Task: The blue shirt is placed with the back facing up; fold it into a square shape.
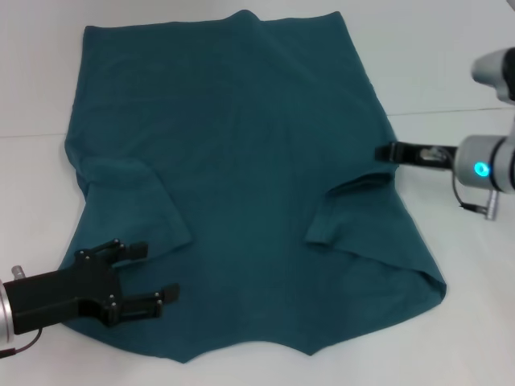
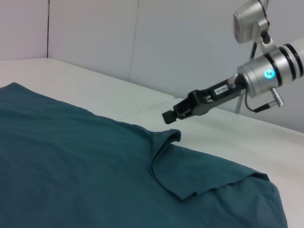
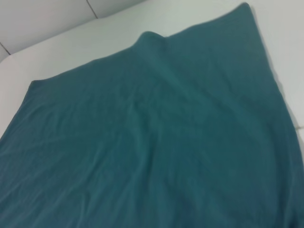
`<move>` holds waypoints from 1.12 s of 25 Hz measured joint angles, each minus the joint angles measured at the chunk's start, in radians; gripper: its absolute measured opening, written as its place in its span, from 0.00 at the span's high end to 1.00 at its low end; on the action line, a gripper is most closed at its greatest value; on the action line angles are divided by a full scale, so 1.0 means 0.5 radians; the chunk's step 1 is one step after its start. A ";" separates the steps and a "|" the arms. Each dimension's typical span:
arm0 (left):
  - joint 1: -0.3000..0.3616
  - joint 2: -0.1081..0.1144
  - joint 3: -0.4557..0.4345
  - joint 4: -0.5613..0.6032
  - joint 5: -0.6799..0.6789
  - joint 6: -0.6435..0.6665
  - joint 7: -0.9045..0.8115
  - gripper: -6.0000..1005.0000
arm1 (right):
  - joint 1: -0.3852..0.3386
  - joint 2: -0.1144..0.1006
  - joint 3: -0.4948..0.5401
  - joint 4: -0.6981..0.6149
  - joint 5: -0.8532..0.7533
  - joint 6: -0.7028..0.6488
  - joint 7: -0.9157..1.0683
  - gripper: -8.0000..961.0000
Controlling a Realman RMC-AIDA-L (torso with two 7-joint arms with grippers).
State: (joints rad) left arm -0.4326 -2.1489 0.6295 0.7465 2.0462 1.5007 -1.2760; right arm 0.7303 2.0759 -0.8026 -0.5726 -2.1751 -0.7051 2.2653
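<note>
Teal-blue fabric fills most of the head view: the blue shirt [image 1: 241, 185] lies spread flat on the white table [image 1: 451, 64], plain side up, reaching from the upper centre of the frame down to the lower edge, its neckline and shoulders along the bottom. Both short sleeves are folded inward onto the body — one lies at the left centre of the frame, the other at the right centre, its edge forming a raised flap. The left gripper [image 1: 153, 273] sits at the lower left of the head view, over the shirt's lower left corner; its two black fingers [image 1: 133, 250] stand apart, pointing toward the frame's right, with nothing between them but the cloth beneath. The right gripper [image 1: 385, 152] reaches in from the right edge of the head view, its black tip just beside the shirt's right edge, close to the folded sleeve. In the left wrist view the same right gripper [image 2: 170, 115] hangs a little above the sleeve's raised edge, apart from it — its fingers appear drawn together, holding nothing. The right wrist view shows only the shirt [image 3: 152, 142] and the table [image 3: 47, 28] behind it.
</note>
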 joint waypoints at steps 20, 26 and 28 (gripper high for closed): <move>-0.024 -0.009 0.005 0.001 0.000 -0.001 -0.021 0.07 | -0.187 -0.075 -0.017 -0.144 -0.133 -0.350 0.031 0.87; -0.025 -0.005 0.005 0.001 0.000 -0.002 -0.021 0.07 | -0.108 -0.002 -0.036 -0.103 -0.217 -0.148 0.013 0.89; -0.025 -0.002 0.005 0.001 0.000 -0.004 -0.022 0.07 | -0.083 0.007 -0.077 -0.065 -0.228 -0.087 0.013 0.91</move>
State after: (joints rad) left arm -0.4451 -2.1500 0.6320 0.7470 2.0462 1.4989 -1.2869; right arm 0.6889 2.0792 -0.8408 -0.6052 -2.2889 -0.7484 2.2718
